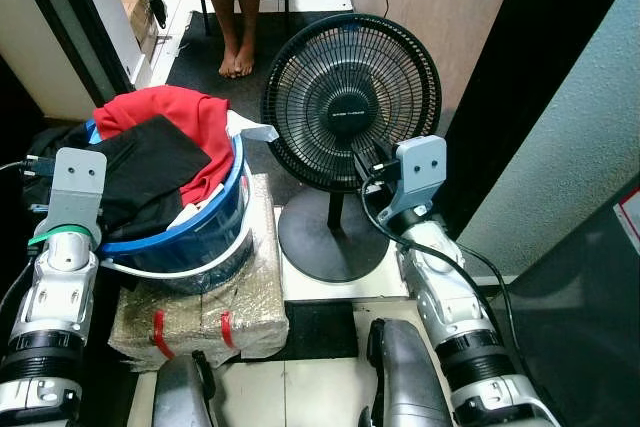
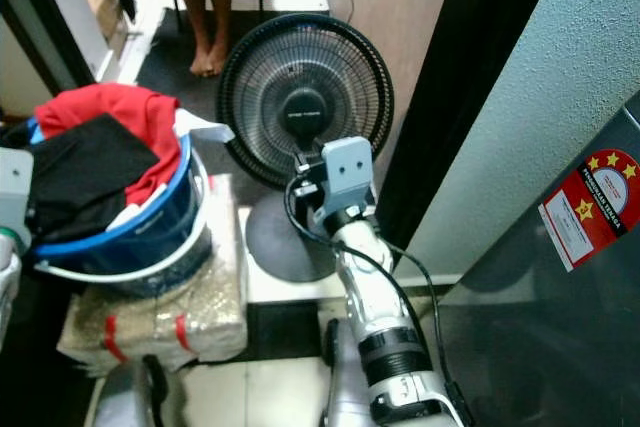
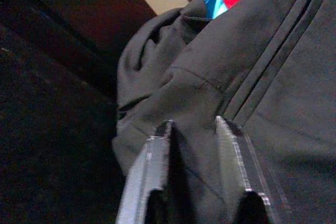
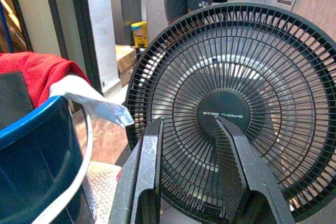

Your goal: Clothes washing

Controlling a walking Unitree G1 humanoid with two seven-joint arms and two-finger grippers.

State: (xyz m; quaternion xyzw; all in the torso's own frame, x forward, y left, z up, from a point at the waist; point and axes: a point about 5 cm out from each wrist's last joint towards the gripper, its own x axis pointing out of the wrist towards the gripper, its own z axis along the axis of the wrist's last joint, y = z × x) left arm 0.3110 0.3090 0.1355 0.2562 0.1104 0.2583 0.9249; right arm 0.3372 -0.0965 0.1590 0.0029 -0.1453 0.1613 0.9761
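Left hand: its two black fingers stand slightly apart, tips against the dark grey folded garment, holding nothing.
Right hand: fingers spread, holding nothing, pointed at the black round-grilled pedestal fan just ahead of it.
Laundry: a blue plastic tub with a white handle sits just ahead of the left hand, heaped with black cloth and a red garment; a pale strip of fabric droops over the rim on the side toward the right hand.
Support: the tub rests on a clear-wrapped bundle bound with red tape, which lies on the floor between the two arms.
Floor: pale tiles near the robot, a dark mat beyond the tub.
Room: a black upright frame and a pale green textured wall stand outside the right hand; a dark panel with a red starred sticker is nearer.
Person: bare legs and feet stand on the mat beyond both hands.
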